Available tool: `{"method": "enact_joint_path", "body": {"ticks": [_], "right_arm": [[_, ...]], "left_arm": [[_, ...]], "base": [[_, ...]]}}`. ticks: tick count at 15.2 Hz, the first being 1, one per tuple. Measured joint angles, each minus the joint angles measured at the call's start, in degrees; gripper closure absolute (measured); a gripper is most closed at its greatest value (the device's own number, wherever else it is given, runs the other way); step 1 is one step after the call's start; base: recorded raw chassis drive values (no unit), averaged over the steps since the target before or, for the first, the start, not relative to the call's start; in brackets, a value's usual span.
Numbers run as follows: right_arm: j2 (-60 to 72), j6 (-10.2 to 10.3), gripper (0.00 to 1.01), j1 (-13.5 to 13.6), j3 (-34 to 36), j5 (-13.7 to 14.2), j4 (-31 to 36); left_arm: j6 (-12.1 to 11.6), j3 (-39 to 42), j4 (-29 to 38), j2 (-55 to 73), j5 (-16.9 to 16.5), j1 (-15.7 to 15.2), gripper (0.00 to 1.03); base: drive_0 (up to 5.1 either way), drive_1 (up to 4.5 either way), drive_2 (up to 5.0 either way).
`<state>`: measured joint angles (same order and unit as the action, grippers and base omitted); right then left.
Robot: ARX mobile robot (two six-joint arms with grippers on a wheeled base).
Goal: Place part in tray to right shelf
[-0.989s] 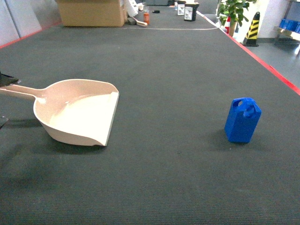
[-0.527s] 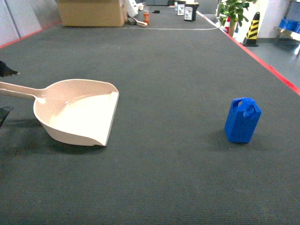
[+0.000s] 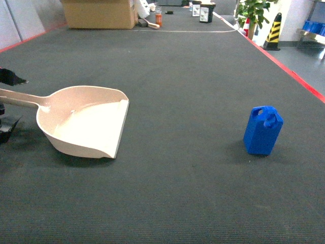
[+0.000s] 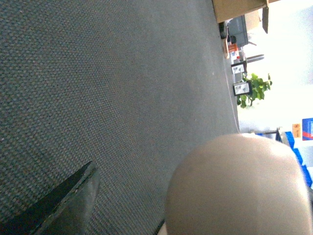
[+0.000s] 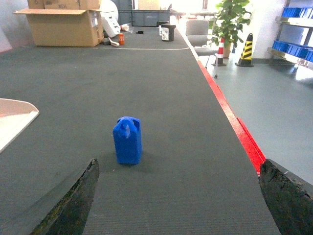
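While the left gripper (image 3: 7, 101) stands open astride the tray (image 3: 86, 119) handle, centre the handle between both fingers before clamping; the right gripper (image 5: 178, 196), open and empty, faces the upright blue part (image 5: 127, 140) well right of the tray

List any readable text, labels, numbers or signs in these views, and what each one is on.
None readable.
Black-and-white signs at the far end of the table: print too small to read.
Cardboard box: no legible marking.
Blue part and beige tray: no label visible.
Striped cone: yellow-black bands only, no words.
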<state>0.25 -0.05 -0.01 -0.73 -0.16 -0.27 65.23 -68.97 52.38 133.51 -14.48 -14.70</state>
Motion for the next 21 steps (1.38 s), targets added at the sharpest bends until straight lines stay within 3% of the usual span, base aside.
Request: {"method": "enact_joint_path", "body": {"ticks": [2,7,8,9,10,14,17,21], "right_arm": [[0.00,0.00,0.03,0.00,0.00,-0.02,0.00],[0.00,0.00,0.03,0.00,0.00,-0.02,0.02],[0.00,0.00,0.03,0.00,0.00,0.00,0.02],[0.00,0.00,0.03,0.00,0.00,-0.02,0.00],[0.00,0.00,0.03,0.00,0.00,-0.02,0.02],[0.00,0.00,0.03,0.00,0.00,-0.02,0.02],[0.00,0.00,0.03,0.00,0.00,0.00,0.02],[0.00,0.00,0.03,0.00,0.00,0.00,0.02]], "left_arm": [[-0.68,-1.36,0.52,0.59,0.24,0.26,0.07],[-0.02,0.55,4.55,0.50,-1.44,0.63,0.68],[1.86,2.23,6.36,0.02,-1.55,0.63,0.80],[3.58,3.72,8.24,-1.46,-2.43,0.85,0.84],[3.39,6.27,10.54,-4.26,-3.06,1.14,0.85],[6.38,17.57,20.72,-18.53,-5.05,3.39,0.85],[7.04,29.33,21.35,-29.00,-4.79,9.92,0.86],[10.10,43.89,21.07,-34.23,1.99,20.41,0.86]], "base": [[0.0,0.00,0.0],[0.0,0.00,0.0],[0.0,0.00,0.0],[0.0,0.00,0.0],[0.0,0.00,0.0],[0.0,0.00,0.0],[0.0,0.00,0.0],[0.0,0.00,0.0]]}}
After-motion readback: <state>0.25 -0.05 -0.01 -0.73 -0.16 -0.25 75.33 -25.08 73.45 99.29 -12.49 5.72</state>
